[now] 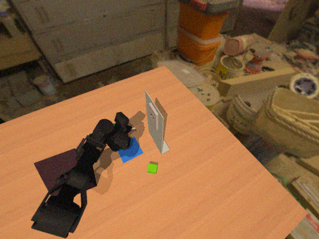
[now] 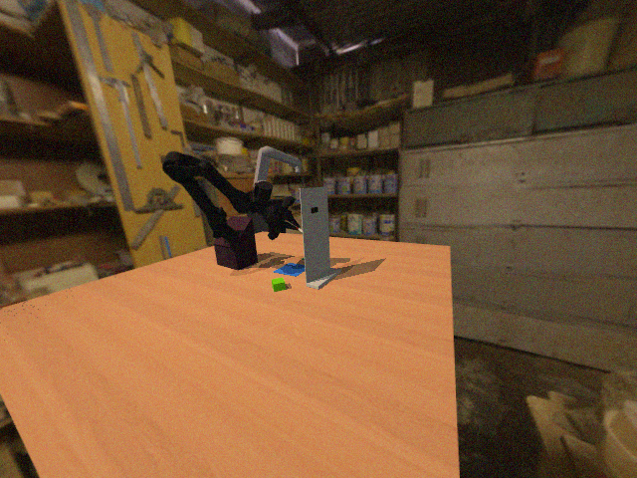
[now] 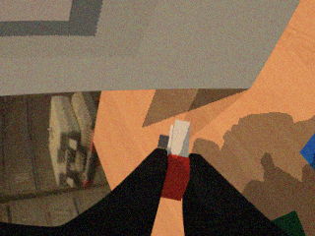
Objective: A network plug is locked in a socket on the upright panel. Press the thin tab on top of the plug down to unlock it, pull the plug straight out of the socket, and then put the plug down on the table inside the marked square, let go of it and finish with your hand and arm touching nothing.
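My gripper (image 1: 130, 128) (image 2: 297, 227) (image 3: 175, 160) is shut on the network plug, which has a white tip (image 1: 133, 127) (image 3: 180, 140) and a red rear part (image 3: 176, 179) between the fingers. The plug is out of the socket and held in the air, to the left of the upright grey panel (image 1: 159, 136) (image 2: 317, 241) (image 3: 197, 54) in the top view. The socket openings (image 1: 152, 117) on the panel look empty. The blue square (image 1: 138, 151) (image 2: 287, 270) (image 3: 310, 151) lies flat on the table, below and near the gripper, partly hidden by the arm in the top view.
A bright green block (image 1: 152, 168) (image 2: 278, 284) lies near the panel's foot (image 1: 165, 148) (image 2: 321, 282). A dark purple block (image 1: 55, 164) (image 2: 236, 253) stands under the arm. A dark green patch (image 3: 291, 224) shows at the wrist view's bottom edge. A pale bent bar (image 2: 262, 164) rises above the gripper.
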Tool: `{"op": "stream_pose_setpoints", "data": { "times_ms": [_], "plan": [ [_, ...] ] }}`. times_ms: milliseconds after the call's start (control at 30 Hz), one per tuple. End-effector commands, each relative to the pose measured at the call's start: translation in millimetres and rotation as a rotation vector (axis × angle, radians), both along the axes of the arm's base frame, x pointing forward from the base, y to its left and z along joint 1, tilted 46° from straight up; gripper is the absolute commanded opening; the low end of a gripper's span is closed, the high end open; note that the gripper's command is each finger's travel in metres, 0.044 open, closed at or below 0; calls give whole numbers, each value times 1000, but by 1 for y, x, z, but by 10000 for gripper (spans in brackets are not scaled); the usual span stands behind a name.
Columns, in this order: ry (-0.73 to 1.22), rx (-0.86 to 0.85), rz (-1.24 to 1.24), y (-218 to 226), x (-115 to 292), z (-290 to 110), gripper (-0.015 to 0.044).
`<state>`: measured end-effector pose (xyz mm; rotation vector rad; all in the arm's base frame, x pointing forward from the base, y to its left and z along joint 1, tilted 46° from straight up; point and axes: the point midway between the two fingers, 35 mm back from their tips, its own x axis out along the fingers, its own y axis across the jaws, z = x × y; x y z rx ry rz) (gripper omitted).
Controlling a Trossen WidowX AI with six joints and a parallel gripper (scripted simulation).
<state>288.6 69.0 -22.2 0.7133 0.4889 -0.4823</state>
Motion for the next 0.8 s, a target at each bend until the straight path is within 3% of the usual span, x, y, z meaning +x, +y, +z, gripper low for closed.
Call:
{"op": "stream_pose_setpoints", "data": {
  "times_ms": [0,367,767],
  "plan": [
    [68,-25,-71,-14,-6,-16,0],
    [271,-113,-281,-58,-36,-56,0],
    [284,-118,-294,-65,-38,-63,0]
  ]
}}
